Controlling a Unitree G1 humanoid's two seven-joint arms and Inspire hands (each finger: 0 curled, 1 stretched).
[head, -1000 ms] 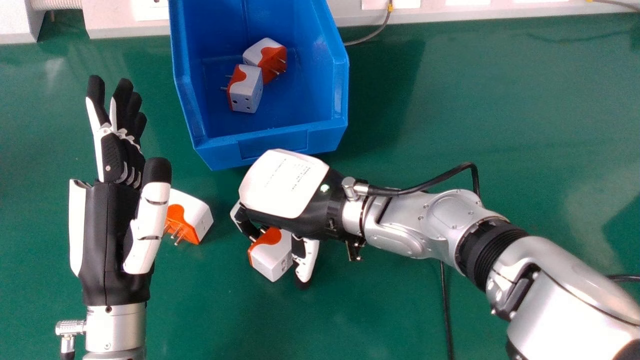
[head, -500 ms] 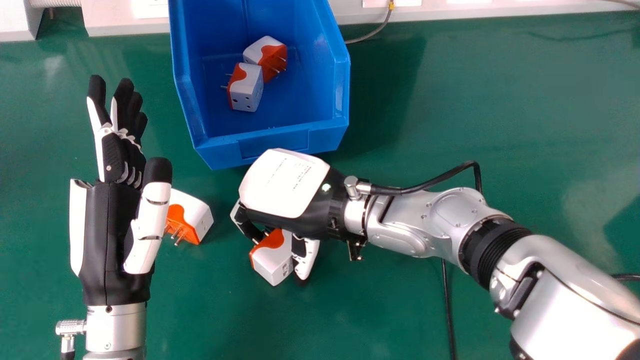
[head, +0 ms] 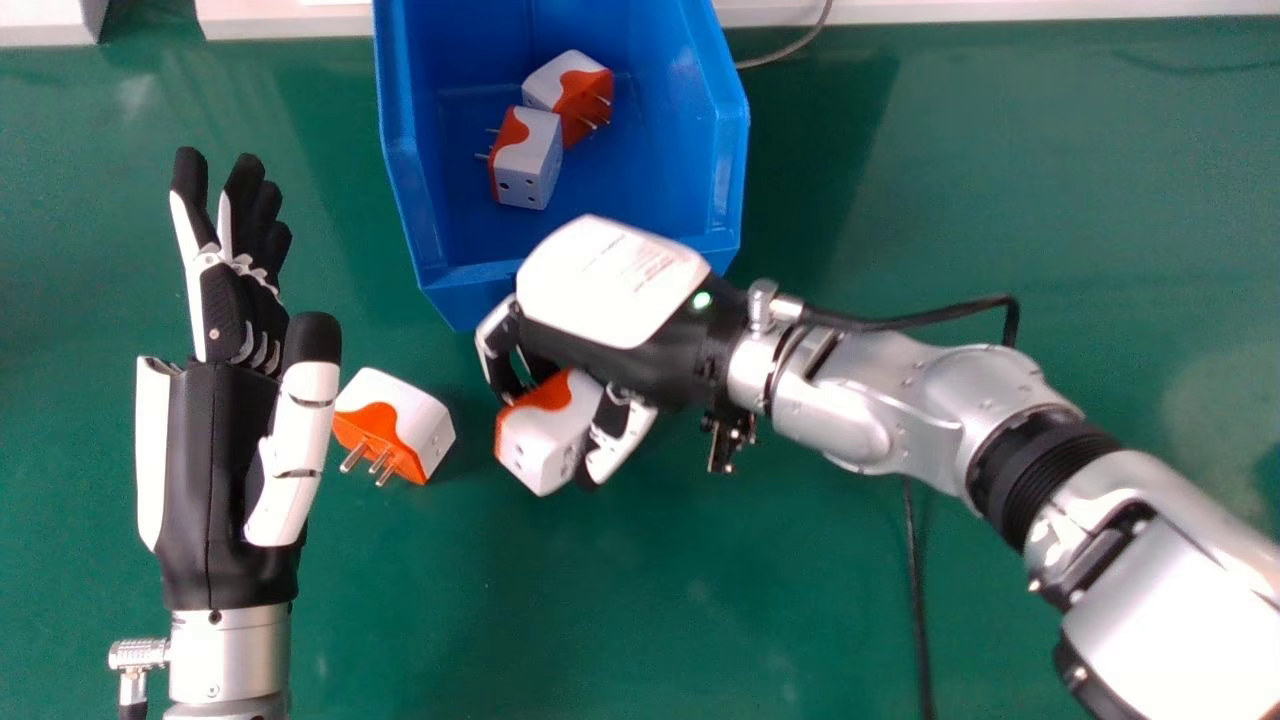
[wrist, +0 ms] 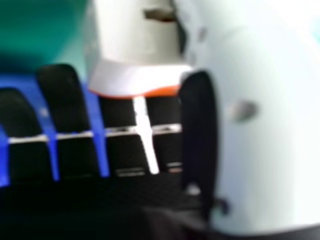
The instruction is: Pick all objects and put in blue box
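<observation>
Fingers of the black-and-white right hand clasp a white-and-orange boxy plug adapter; right hand view shows its metal prong. Black-and-white left hand: fingers straight.

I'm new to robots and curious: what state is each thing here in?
Blue box: open at the top
Two plugs: loose inside
Third plug: loose on the table
Fourth plug: gripped
Left robot hand: open
Right robot hand: curled round the fourth plug
Small light: glowing green

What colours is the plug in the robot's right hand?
The held plug is white and orange, clearest in the head view.
</observation>
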